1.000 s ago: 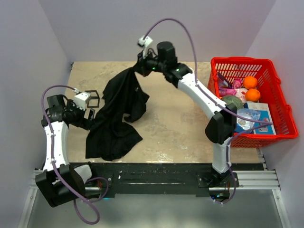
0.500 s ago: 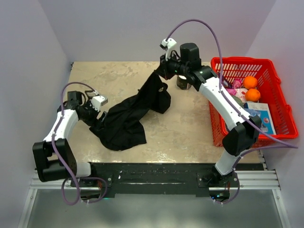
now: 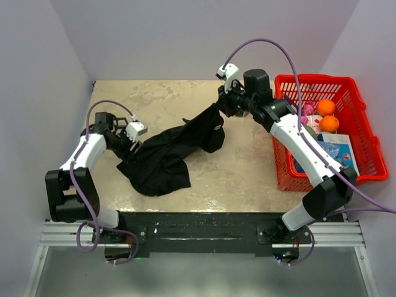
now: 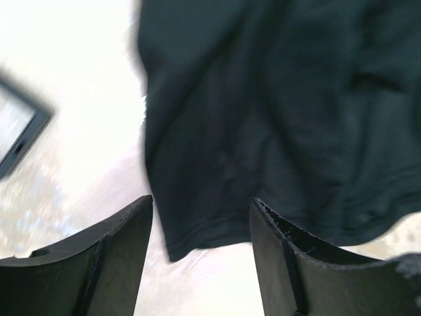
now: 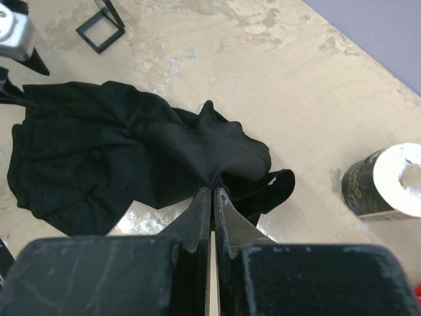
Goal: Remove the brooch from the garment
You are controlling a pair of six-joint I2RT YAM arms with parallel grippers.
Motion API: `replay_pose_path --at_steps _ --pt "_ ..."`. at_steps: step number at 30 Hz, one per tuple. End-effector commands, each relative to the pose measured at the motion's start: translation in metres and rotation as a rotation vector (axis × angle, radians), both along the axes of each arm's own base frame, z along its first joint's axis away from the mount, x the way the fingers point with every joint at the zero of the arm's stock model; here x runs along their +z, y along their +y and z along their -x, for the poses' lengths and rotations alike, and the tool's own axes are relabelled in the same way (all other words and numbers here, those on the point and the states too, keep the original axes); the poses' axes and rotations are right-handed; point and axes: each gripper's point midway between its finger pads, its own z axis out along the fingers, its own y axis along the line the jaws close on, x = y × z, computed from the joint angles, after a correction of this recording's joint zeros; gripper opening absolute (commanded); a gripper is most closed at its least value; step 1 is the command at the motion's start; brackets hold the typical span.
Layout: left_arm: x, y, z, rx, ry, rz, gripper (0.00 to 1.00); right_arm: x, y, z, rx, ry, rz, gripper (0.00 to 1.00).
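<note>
1. Left gripper [image 4: 199,205]: sits at the left side of the table [image 3: 247,167], at the left end of the garment [image 3: 158,164]. The jaws are released and stand apart. In the left wrist view the two fingers [image 4: 118,257] frame a hemmed edge of the black cloth. Whether either finger touches the cloth cannot be told.
2. Black square frame [image 5: 100,26]: lies flat on the table beyond the left end of the garment, apart from the cloth. It shows as a blurred corner at the left edge of the left wrist view.
3. Garment: a black T-shirt, stretched across the table from the left gripper toward the right gripper. The left and near part lies crumpled on the surface. The far right end rises off the table.
4. Brooch: shows as a small pale spot in the top external view. It is on the raised right part of the garment, just below the right gripper.
5. Right gripper [image 5: 213,187]: clenched on a raised fold at the right end of the garment. The fingertips meet with the cloth pinched between them.
6. Dark can [image 5: 385,181]: pale-topped, stands upright on the table to the right of the held fold, apart from the cloth.
7. Red basket [image 3: 356,93]: rests at the right edge of the table. It holds two oranges [image 3: 327,107] and several packets.
</note>
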Motion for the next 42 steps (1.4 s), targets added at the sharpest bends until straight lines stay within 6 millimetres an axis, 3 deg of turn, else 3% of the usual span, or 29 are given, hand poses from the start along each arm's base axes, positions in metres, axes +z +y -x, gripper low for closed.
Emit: replay_pose_path --at_steps 1,4,6,9,14,18,20,22,24,27,32,39,42 --pt "0.005 -0.041 0.028 -0.143 0.025 0.057 0.63 0.015 -0.01 -0.001 -0.033 -0.067 -0.001 0.0" --pt "-0.012 -0.046 0.039 -0.158 0.053 -0.012 0.59 0.012 -0.008 -0.004 -0.026 -0.056 -0.004 0.0" --pt "-0.025 -0.038 0.045 -0.127 0.072 -0.07 0.59 0.011 -0.005 -0.006 -0.023 -0.049 -0.01 0.0" --pt "-0.034 -0.031 0.042 -0.083 0.058 -0.121 0.55 0.012 -0.002 -0.007 -0.017 -0.043 -0.022 0.0" --pt "-0.033 -0.031 0.028 -0.037 0.008 -0.142 0.5 0.008 -0.002 -0.007 -0.019 -0.036 -0.019 0.0" --pt "-0.038 -0.031 0.022 -0.023 0.015 -0.149 0.3 0.006 -0.002 -0.009 -0.025 -0.033 -0.018 0.0" --pt "-0.041 -0.026 0.018 -0.001 0.03 -0.174 0.25 0.006 -0.002 -0.01 -0.025 -0.033 -0.016 0.0" --pt "-0.037 -0.021 0.016 0.014 0.018 -0.194 0.25 0.004 -0.002 -0.011 -0.025 -0.028 -0.008 0.0" --pt "-0.027 -0.018 0.015 0.01 -0.016 -0.205 0.36 0.005 -0.002 -0.012 -0.024 -0.03 -0.006 0.0" --pt "-0.023 -0.019 0.036 -0.02 0.026 -0.195 0.45 0.005 -0.002 -0.011 -0.024 -0.03 -0.003 0.0" --pt "-0.041 -0.014 0.059 -0.029 0.086 -0.216 0.37 0.0 0.0 -0.013 -0.019 -0.018 -0.005 0.0" --pt "-0.044 -0.007 0.038 0.03 0.047 -0.254 0.33 0.001 0.004 -0.016 -0.012 -0.016 -0.012 0.0" --pt "-0.047 -0.006 0.041 0.017 0.062 -0.263 0.3 0.003 0.003 -0.016 -0.014 -0.022 -0.011 0.0"
